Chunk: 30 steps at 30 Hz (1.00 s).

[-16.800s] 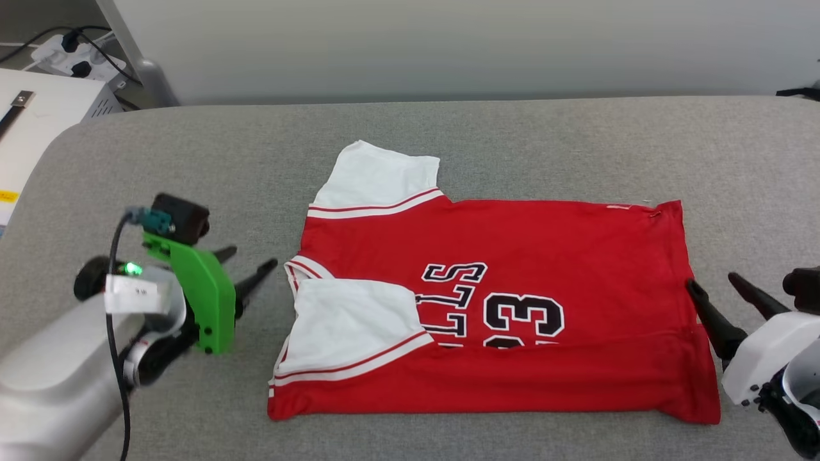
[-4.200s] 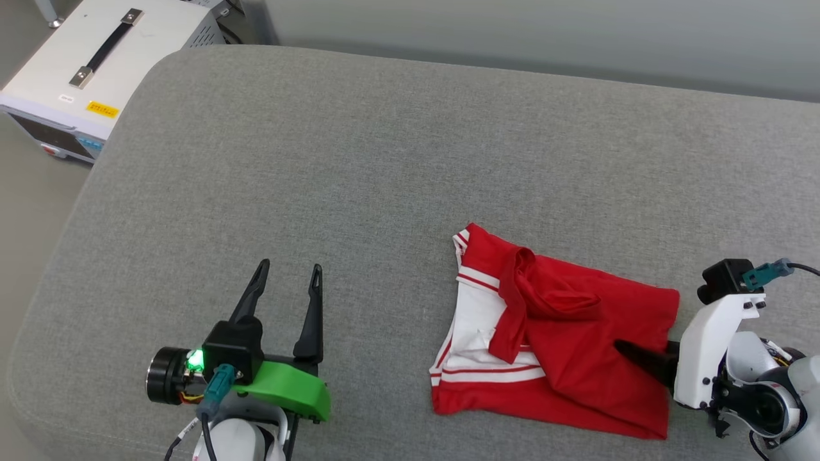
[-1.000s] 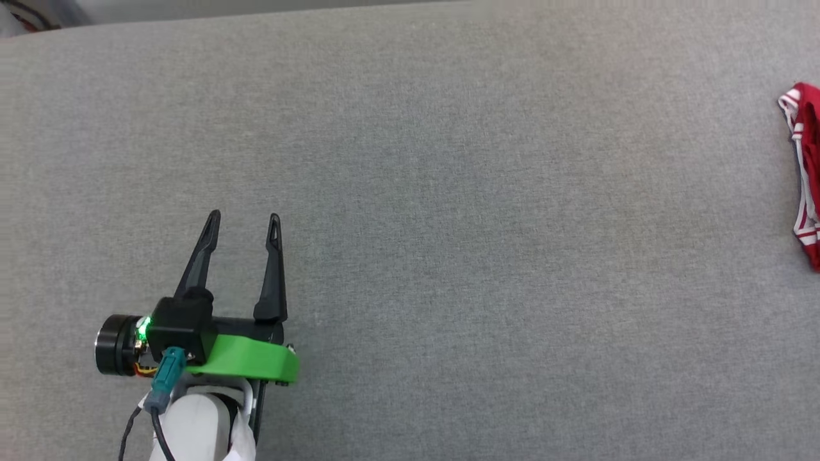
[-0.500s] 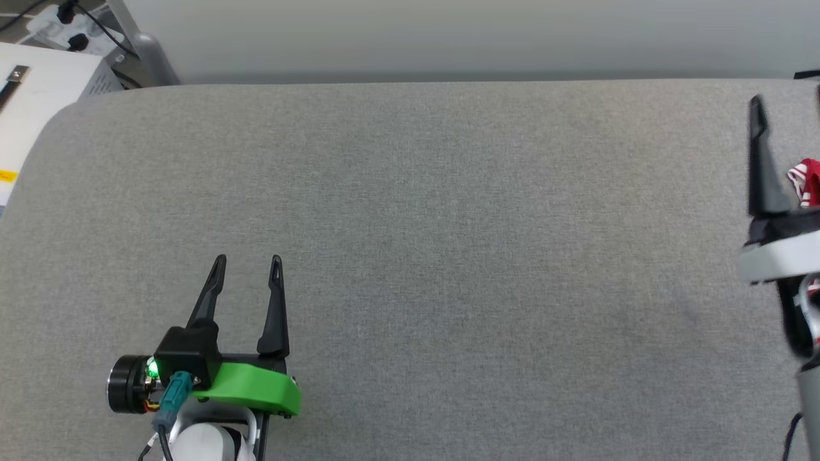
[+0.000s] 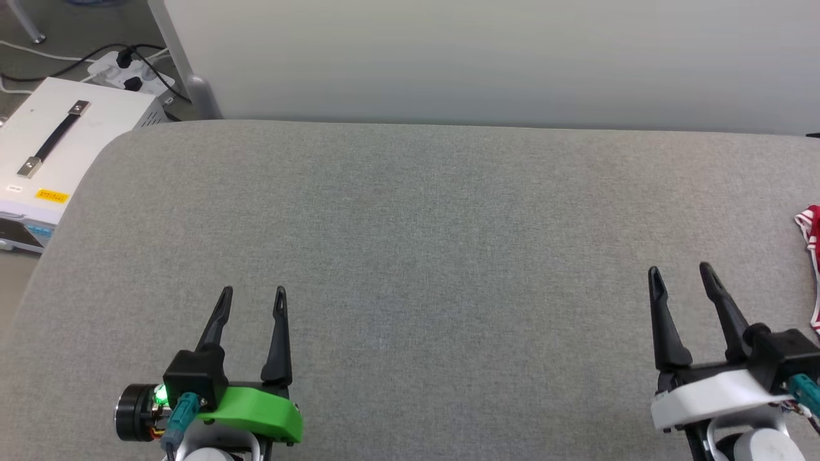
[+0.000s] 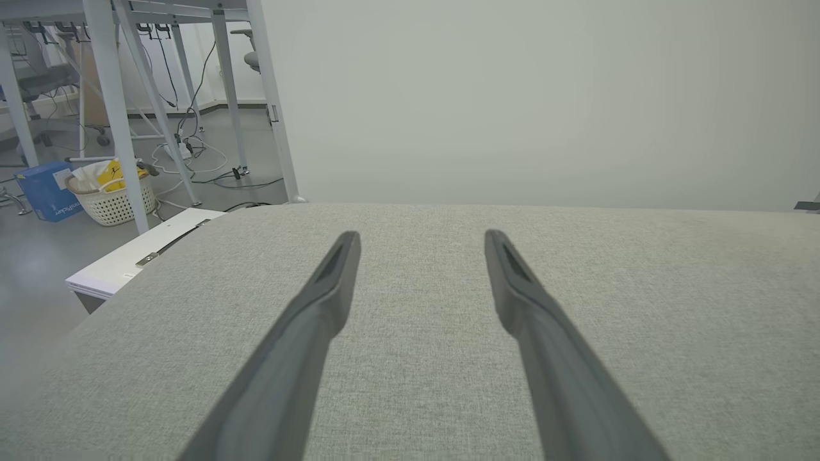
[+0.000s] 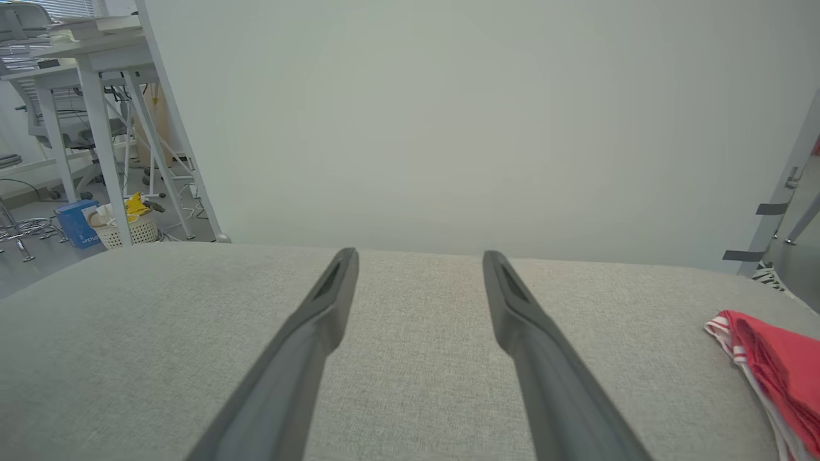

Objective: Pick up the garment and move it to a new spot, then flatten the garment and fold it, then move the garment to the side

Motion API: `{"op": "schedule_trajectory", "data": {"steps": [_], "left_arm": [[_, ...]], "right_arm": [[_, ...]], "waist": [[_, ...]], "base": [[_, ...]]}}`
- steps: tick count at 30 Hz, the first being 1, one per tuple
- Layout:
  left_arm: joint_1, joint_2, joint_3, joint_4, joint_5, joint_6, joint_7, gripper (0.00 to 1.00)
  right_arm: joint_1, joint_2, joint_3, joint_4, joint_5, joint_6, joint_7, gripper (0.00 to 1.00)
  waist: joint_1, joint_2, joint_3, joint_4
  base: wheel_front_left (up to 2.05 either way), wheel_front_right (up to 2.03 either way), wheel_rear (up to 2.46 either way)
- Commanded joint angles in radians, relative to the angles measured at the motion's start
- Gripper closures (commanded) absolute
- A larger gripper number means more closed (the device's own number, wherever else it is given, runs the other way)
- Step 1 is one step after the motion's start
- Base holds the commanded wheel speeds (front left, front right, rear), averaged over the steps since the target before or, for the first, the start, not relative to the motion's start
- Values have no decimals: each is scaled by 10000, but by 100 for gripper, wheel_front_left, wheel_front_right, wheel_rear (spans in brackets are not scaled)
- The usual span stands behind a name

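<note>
Red garment (image 5: 812, 224) lies right of the right gripper (image 5: 679, 269), which, like the left gripper (image 5: 253, 291), stands spread, empty.

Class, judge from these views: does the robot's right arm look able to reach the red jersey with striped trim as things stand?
Probably yes. The red jersey with striped trim lies right of the open right pincer on the grey fabric cushion, nothing between them; a rightward swing should do.
</note>
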Motion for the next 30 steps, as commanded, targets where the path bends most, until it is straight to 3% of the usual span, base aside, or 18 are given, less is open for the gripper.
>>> {"op": "schedule_trajectory", "data": {"steps": [1,13,29,30], "left_arm": [[172,-60,-20,39,-2,-68,-57,0],[695,-93,-59,-45,-95,-181,-57,0],[953,-110,-82,16,35,-101,-57,0],[815,-46,-71,6,-25,-119,1,100]], "right_arm": [[239,69,-80,-90,3,-7,-22,0],[1436,392,-269,-631,-23,-7,-22,0],[1883,454,-175,-525,173,-7,-22,0],[1718,439,-190,-545,99,0,1,100]], "waist": [[1,0,-114,58],[1,0,-508,-76],[1,0,-832,-129],[1,0,-832,-130]], "base": [[0,0,0],[0,0,0],[0,0,0],[0,0,0]]}}
